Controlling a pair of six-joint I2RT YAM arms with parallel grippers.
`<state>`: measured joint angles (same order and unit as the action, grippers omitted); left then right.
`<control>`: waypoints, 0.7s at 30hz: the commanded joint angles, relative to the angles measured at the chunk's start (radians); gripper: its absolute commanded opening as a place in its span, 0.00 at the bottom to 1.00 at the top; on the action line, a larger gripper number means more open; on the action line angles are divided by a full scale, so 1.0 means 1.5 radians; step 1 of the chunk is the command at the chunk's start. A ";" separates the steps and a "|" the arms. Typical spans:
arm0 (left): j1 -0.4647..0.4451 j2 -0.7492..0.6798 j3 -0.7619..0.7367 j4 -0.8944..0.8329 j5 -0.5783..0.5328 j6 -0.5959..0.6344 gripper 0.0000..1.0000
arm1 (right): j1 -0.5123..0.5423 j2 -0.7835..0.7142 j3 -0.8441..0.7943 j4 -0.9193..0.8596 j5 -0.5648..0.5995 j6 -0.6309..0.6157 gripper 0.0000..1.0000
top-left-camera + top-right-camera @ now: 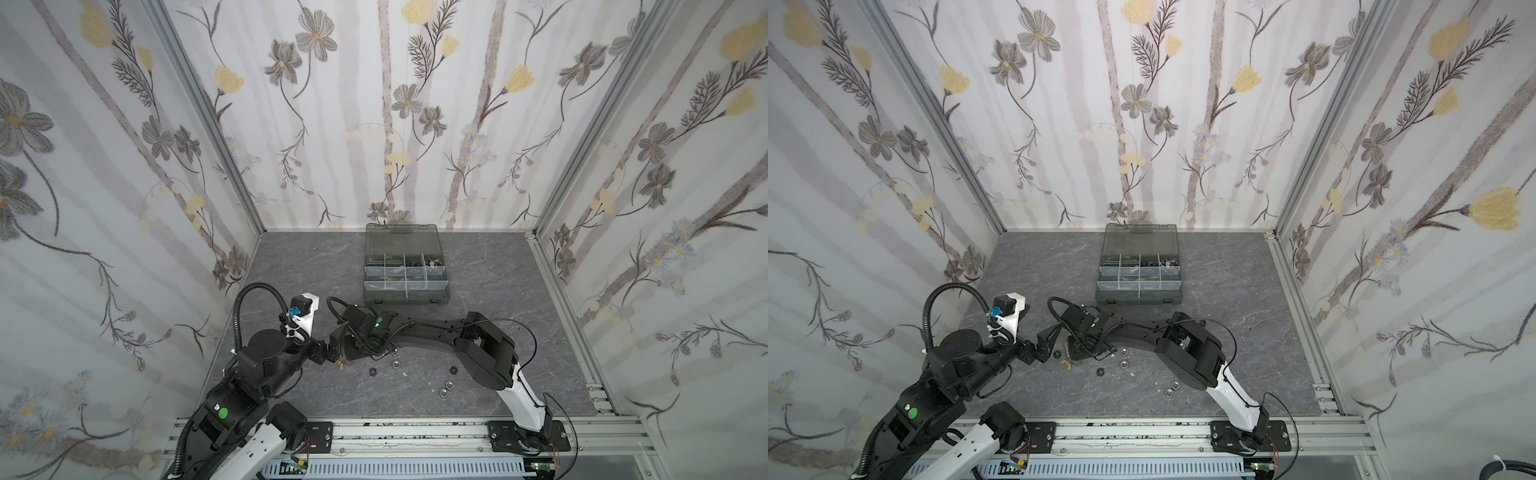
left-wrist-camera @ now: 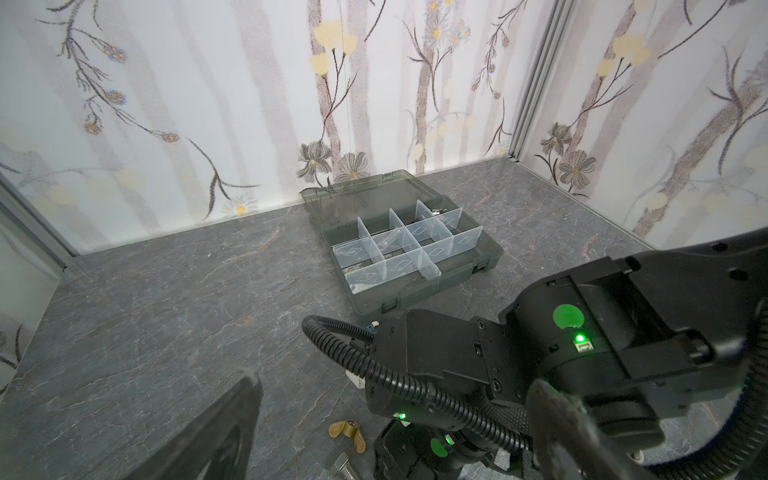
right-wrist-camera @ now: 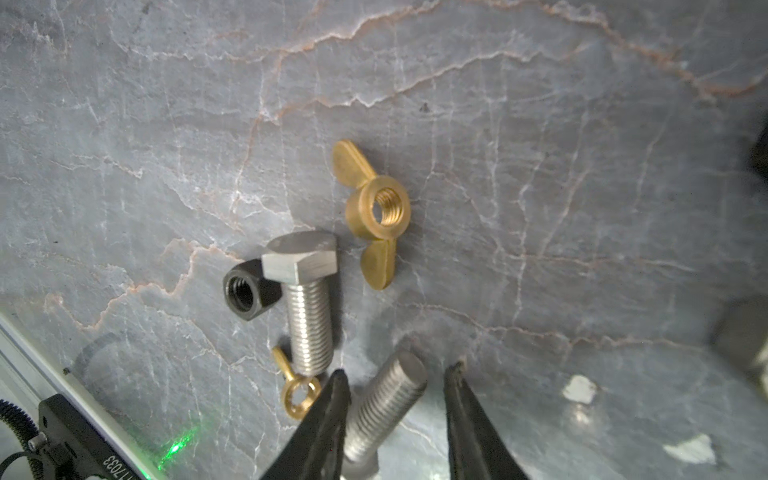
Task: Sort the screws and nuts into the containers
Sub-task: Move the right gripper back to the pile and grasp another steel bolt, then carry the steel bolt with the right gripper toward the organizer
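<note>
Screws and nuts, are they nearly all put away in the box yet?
Not nearly. A few pieces already sit in the far compartments of the case. The right gripper, jaws open, straddles one silver screw on the table. Left: another screw, a black nut, a brass wing nut and loose hex nuts.

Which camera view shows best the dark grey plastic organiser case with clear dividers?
The left wrist view: the dark grey organiser case is large, its clear dividers distinct. In both top views the case is smaller. The right wrist view does not show it.
</note>
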<state>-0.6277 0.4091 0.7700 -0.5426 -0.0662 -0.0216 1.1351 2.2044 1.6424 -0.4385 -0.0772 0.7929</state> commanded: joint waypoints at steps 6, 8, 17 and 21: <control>0.001 -0.012 -0.010 0.027 0.013 0.013 1.00 | 0.014 0.013 0.024 -0.032 -0.010 0.016 0.30; 0.000 -0.016 -0.012 0.028 0.014 0.013 1.00 | 0.014 0.014 0.026 -0.036 -0.011 0.017 0.27; 0.001 -0.025 -0.017 0.030 0.019 0.014 1.00 | 0.015 0.050 0.049 -0.072 -0.020 -0.003 0.26; 0.001 -0.026 -0.019 0.032 0.019 0.014 1.00 | 0.012 0.060 0.058 -0.094 -0.021 -0.025 0.16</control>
<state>-0.6277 0.3733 0.7467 -0.5282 -0.0406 -0.0067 1.1557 2.2711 1.7302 -0.4831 -0.1070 0.7834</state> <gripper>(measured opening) 0.998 0.178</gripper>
